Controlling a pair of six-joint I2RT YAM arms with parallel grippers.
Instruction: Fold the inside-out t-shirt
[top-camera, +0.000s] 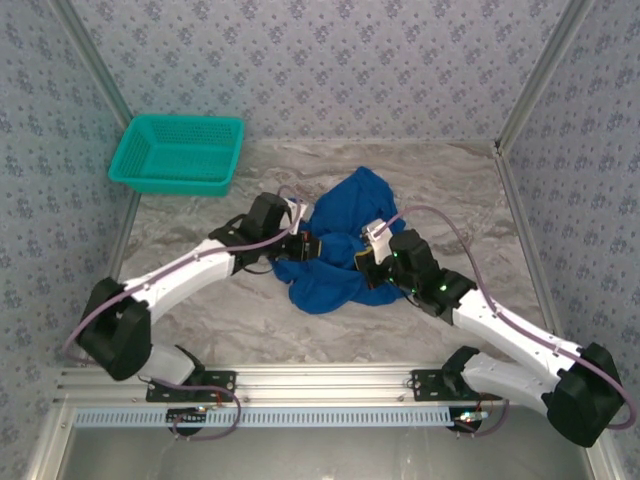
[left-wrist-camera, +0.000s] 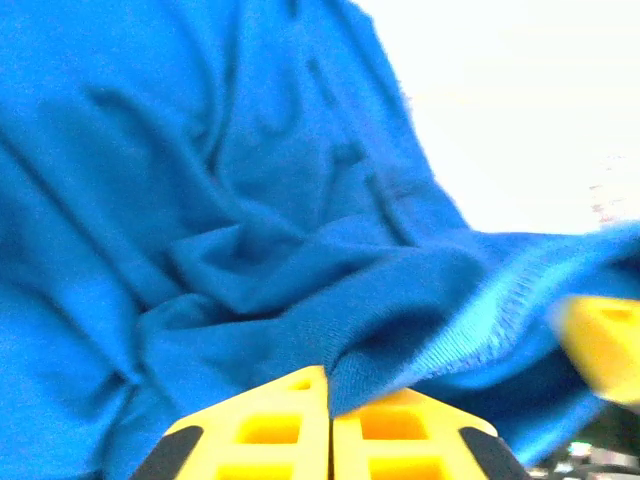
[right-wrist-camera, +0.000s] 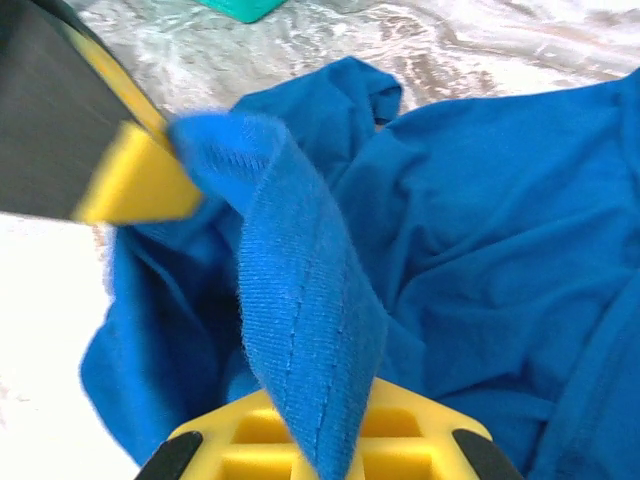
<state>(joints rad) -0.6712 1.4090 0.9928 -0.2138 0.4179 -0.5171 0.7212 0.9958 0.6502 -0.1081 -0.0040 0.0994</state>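
Item: t-shirt (top-camera: 335, 250), royal blue, plain soft cloth, is lying crumpled in a loose heap at approx. the ctr of the table (top-camera: 450, 190). One lobe is reaching toward the far wall and the rest is bunching toward the near edge, w/ wrinkles running all over. A stitched hem band (right-wrist-camera: 300, 310) is lifting off the heap and stretching btwn the two pincers. Left pincer (left-wrist-camera: 329, 400): yellow fingers are pressing flat together, no gap showing, and are nipping a fold of the blue cloth at their tips. In the top view it is meeting the heap from the left side. Right pincer (right-wrist-camera: 325, 445): fingers are closing tight on the near end of the hem band, which is draping down btwn them. In the top view it is sitting on the heap's right side, just beside the left one. Both arms are angling inward from their bases on the metal rail (top-camera: 330, 385) at the near edge, w/ lilac cables (top-camera: 440, 215) looping along them. Table top is showing grey-white marbling. Basket (top-camera: 178, 153), teal mesh plastic, is standing at the far-left corner, well apart from the cloth. Walls (top-camera: 320, 60) w/ pale floral paper are enclosing three sides.
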